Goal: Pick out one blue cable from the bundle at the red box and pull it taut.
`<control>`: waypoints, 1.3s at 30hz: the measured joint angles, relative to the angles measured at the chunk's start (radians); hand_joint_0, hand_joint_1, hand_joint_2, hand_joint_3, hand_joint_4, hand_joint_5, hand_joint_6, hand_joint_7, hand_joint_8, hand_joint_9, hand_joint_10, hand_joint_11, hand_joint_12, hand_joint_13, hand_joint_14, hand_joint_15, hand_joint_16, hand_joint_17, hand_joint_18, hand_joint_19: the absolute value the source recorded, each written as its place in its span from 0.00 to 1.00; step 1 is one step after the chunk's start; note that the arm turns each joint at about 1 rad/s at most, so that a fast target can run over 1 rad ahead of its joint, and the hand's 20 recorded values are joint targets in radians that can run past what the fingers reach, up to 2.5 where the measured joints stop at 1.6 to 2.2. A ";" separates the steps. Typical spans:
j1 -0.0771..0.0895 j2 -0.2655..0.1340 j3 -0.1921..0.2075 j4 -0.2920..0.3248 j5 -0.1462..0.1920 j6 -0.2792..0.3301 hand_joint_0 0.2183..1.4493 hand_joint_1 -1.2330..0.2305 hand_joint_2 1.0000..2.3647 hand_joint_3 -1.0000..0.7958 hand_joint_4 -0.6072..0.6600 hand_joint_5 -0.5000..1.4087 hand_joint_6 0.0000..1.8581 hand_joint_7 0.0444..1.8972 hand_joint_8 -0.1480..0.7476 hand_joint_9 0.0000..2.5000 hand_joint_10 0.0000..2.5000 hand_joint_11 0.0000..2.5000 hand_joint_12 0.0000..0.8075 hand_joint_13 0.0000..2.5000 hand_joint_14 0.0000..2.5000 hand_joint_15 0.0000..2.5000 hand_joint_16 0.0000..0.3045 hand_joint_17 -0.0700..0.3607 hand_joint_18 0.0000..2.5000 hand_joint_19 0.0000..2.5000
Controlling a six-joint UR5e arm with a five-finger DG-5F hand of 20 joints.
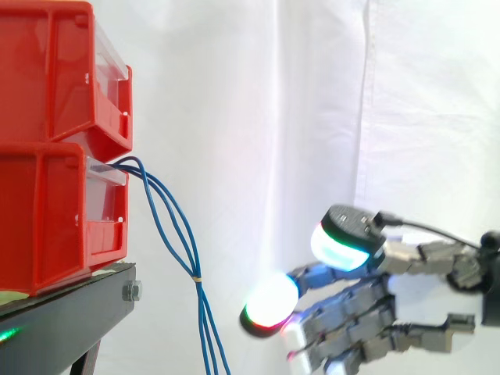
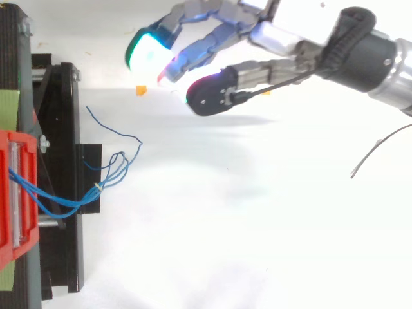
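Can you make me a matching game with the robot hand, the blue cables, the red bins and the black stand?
Things:
1. hand
2. cables
3. bins
4. stand

States:
A. stacked one on the other
B. open, holding nothing
C. under the bins
D. hanging out of a bin

Pairs: 1-B, 2-D, 3-A, 4-C
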 measured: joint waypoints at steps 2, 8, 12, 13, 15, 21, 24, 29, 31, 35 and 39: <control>-0.001 -0.032 0.030 -0.002 -0.006 0.010 0.21 0.42 0.00 0.32 0.61 0.18 0.27 0.43 0.41 0.33 0.00 0.11 0.38 0.28 0.01 0.15 0.14 0.39 0.26 0.26; -0.005 -0.091 0.080 0.024 -0.029 0.036 0.21 0.43 0.00 0.31 0.61 0.18 0.27 0.43 0.41 0.33 0.00 0.11 0.38 0.28 0.01 0.15 0.15 0.40 0.27 0.26; -0.001 -0.097 0.085 0.036 -0.039 0.030 0.19 0.47 0.00 0.28 0.61 0.19 0.27 0.42 0.41 0.33 0.00 0.11 0.39 0.28 0.01 0.15 0.15 0.41 0.27 0.26; 0.000 -0.098 0.086 0.040 -0.042 0.027 0.19 0.48 0.00 0.28 0.61 0.19 0.27 0.42 0.42 0.33 0.00 0.11 0.40 0.28 0.01 0.15 0.15 0.41 0.27 0.26; 0.002 -0.098 0.086 0.054 -0.051 0.021 0.19 0.49 0.00 0.28 0.62 0.18 0.27 0.42 0.42 0.33 0.00 0.11 0.40 0.28 0.01 0.15 0.16 0.41 0.27 0.26; 0.004 -0.109 0.086 0.103 -0.074 0.006 0.17 0.49 0.00 0.28 0.63 0.19 0.27 0.42 0.42 0.34 0.00 0.10 0.40 0.29 0.01 0.15 0.16 0.42 0.28 0.26; 0.006 -0.111 0.086 0.129 -0.086 0.002 0.16 0.46 0.00 0.28 0.63 0.19 0.27 0.42 0.42 0.34 0.00 0.11 0.40 0.29 0.01 0.15 0.16 0.42 0.28 0.25; 0.013 -0.112 0.086 0.148 -0.094 -0.003 0.14 0.41 0.00 0.28 0.64 0.19 0.27 0.42 0.42 0.34 0.00 0.11 0.41 0.29 0.01 0.15 0.17 0.43 0.29 0.25; 0.016 -0.112 0.086 0.150 -0.095 -0.004 0.13 0.39 0.00 0.28 0.65 0.19 0.27 0.42 0.43 0.34 0.00 0.11 0.42 0.30 0.01 0.15 0.17 0.44 0.30 0.25; 0.025 -0.113 0.086 0.155 -0.096 -0.004 0.12 0.37 0.00 0.28 0.65 0.19 0.27 0.42 0.43 0.34 0.00 0.11 0.42 0.30 0.01 0.15 0.18 0.45 0.30 0.25; 0.033 -0.113 0.086 0.164 -0.101 -0.008 0.11 0.37 0.00 0.28 0.65 0.19 0.27 0.42 0.43 0.34 0.00 0.11 0.43 0.30 0.01 0.15 0.18 0.45 0.30 0.25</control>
